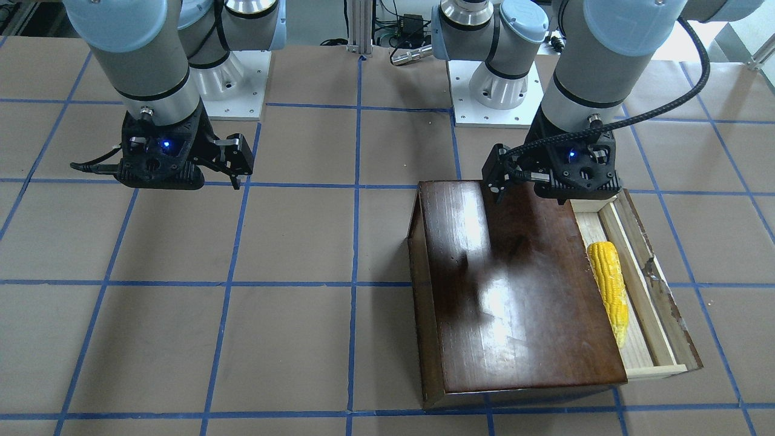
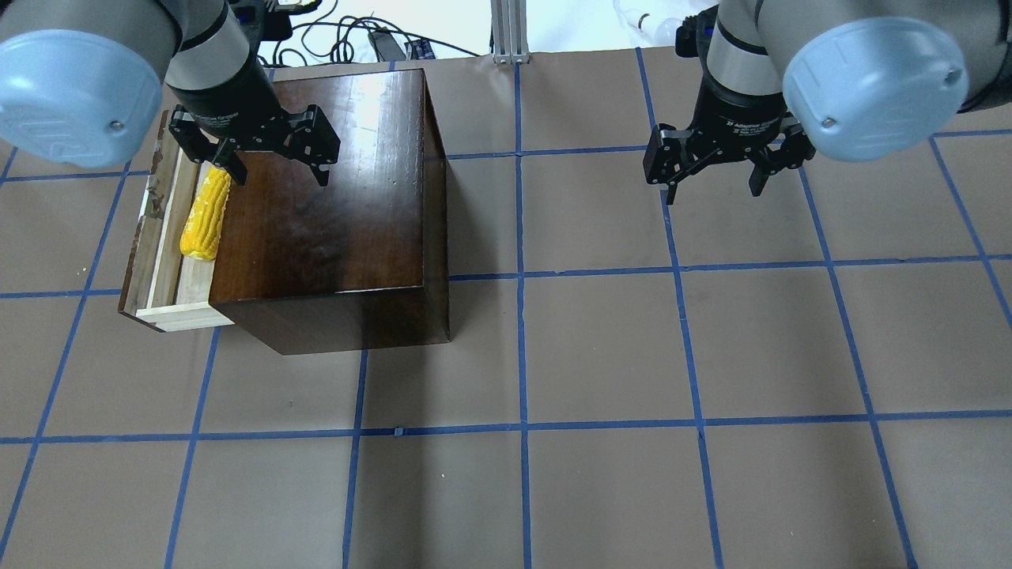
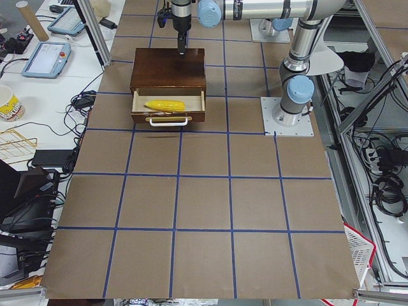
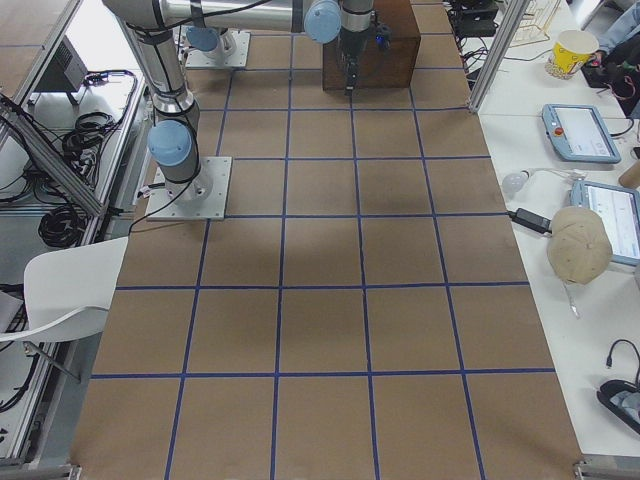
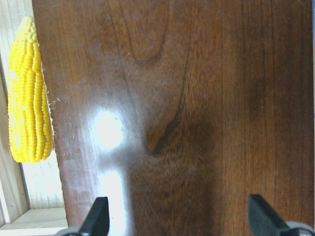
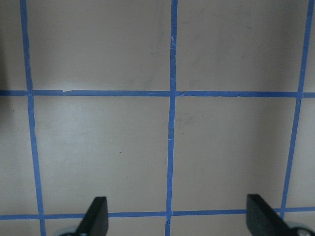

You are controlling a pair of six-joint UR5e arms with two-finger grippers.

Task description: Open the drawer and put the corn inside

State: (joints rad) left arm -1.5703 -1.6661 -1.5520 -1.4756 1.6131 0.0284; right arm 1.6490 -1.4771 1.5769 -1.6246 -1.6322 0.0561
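The glossy dark-brown box point(image 2: 332, 205) stands on the table's left side. Its drawer point(image 2: 158, 237) is pulled out to the left, pale wood with a worn dark front panel point(image 1: 669, 303). The yellow corn point(image 2: 204, 217) lies lengthwise inside the drawer, next to the box's edge, and shows in the left wrist view point(image 5: 27, 98) and the front view point(image 1: 610, 290). My left gripper point(image 2: 277, 166) is open and empty, hovering above the box's top near its middle. My right gripper point(image 2: 711, 186) is open and empty above bare table, far from the box.
The table point(image 2: 553, 356) is brown paper with a grid of blue tape lines. The two arm bases point(image 1: 484, 91) stand at the robot's edge. Cables and an aluminium post point(image 2: 506, 32) lie beyond the far edge.
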